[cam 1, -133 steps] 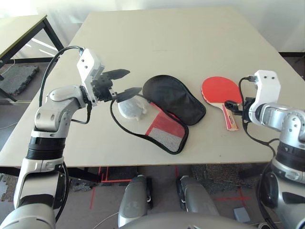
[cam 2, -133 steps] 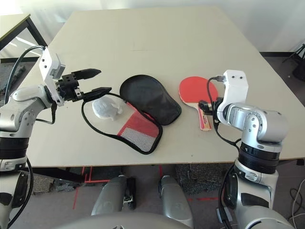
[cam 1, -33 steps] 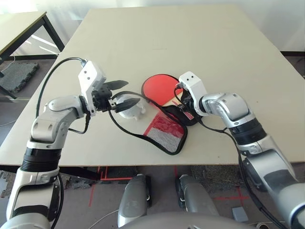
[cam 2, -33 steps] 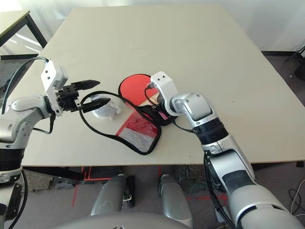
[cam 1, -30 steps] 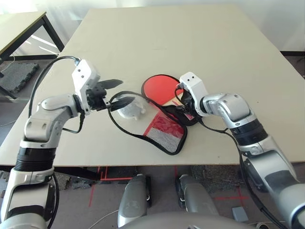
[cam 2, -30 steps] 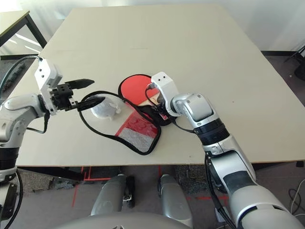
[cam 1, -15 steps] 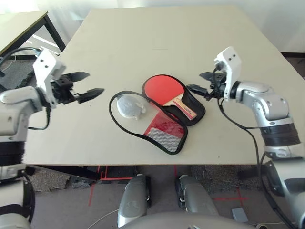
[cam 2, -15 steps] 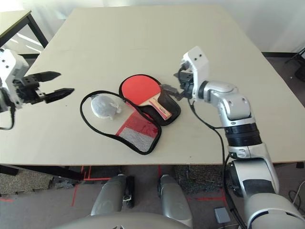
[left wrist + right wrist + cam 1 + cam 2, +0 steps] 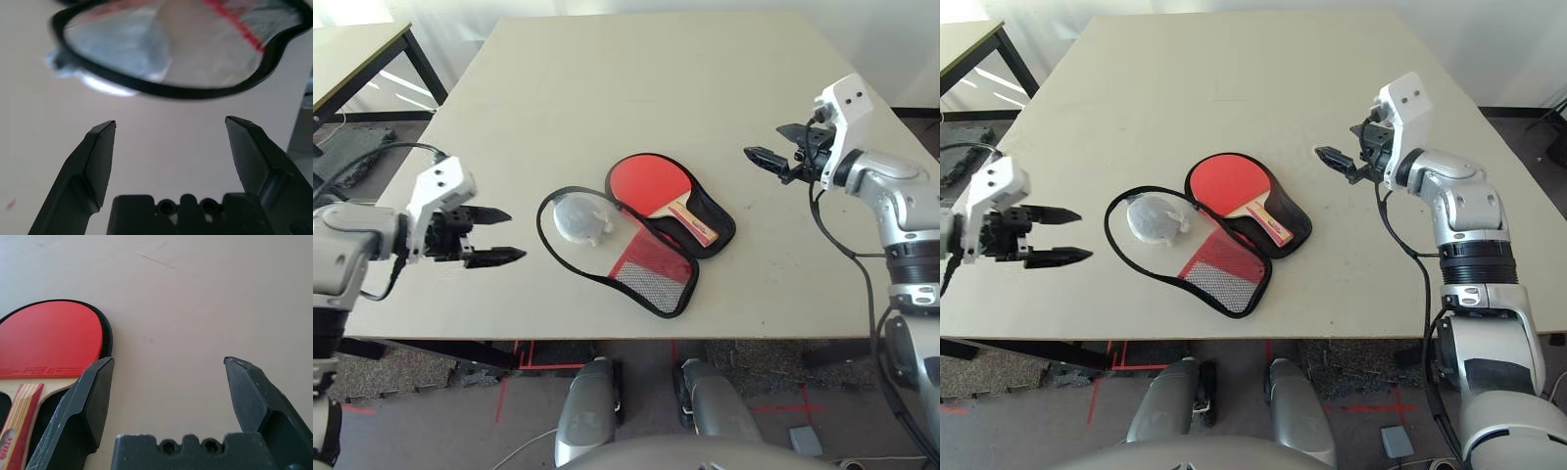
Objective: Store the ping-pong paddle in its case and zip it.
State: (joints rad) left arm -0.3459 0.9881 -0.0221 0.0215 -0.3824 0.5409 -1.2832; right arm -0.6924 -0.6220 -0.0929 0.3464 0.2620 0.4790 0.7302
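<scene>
Now | paddle (image 9: 654,188) lies in open case (image 9: 705,230) | both pincers, left (image 9: 496,236) and right (image 9: 766,145), withdrawn, fingers apart

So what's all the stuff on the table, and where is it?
flat red ping-pong paddle with wooden handle: one, red face, lying on the open case's black half
soft red-and-black fabric case: one, unzipped, table centre
pale grey-white lump: one, inside the case's left zipper loop
beige table: one, under everything
side table: one, far left
left hand: one, black fingers open, left of the case
right hand: one, open, right of the case
</scene>
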